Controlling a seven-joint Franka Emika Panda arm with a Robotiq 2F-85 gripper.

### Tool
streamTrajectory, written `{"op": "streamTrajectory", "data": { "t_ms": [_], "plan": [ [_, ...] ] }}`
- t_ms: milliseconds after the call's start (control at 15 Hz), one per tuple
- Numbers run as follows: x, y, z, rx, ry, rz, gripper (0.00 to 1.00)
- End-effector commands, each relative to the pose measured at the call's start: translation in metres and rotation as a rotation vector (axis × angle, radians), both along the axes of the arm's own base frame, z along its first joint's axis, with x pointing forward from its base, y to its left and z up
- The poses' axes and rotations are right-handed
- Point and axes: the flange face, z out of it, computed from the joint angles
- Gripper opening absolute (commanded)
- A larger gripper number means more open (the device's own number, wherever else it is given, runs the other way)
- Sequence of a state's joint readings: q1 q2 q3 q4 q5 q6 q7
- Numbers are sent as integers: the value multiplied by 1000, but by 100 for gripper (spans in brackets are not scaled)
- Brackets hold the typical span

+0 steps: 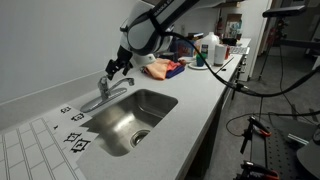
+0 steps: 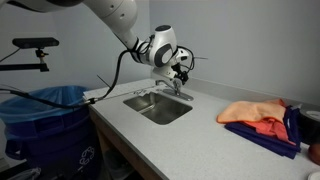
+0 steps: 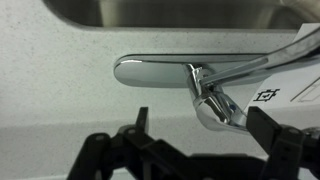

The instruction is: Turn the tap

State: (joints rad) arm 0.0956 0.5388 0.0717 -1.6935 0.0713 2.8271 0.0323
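The tap [image 1: 103,91] is a small chrome faucet on a metal base plate at the back edge of the steel sink [image 1: 150,103]. It also shows in an exterior view [image 2: 171,89] beside the sink [image 2: 150,106]. My gripper [image 1: 117,68] hangs just above the tap in both exterior views [image 2: 181,74]. In the wrist view the tap [image 3: 214,103] fills the middle, with its base plate lying across the counter. My gripper [image 3: 200,116] is open, with one black finger on each side of the tap's top. No contact shows.
Orange and red cloths [image 1: 165,68] lie on the counter beyond the sink, also in an exterior view [image 2: 262,117]. Bottles [image 1: 213,50] stand further back. A blue bin [image 2: 45,118] stands beside the counter. Black-and-white markers [image 1: 76,141] sit near the sink.
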Motion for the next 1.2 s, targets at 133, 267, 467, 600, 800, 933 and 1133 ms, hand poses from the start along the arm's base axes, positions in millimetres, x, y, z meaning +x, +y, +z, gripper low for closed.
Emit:
{"op": "streamTrajectory", "data": {
  "t_ms": [133,267,467,600,800,933,1133],
  "plan": [
    [14,12,15,30,-54,-21,100],
    [16,14,20,23,-78,-20,100],
    [18,18,29,35,-112,-28,100],
    [19,19,32,38,-137,-31,100],
    [20,20,34,35,-178,-30,100],
    [20,19,34,28,-205,-26,100],
    [20,20,33,29,-235,-26,100]
  ]
}}
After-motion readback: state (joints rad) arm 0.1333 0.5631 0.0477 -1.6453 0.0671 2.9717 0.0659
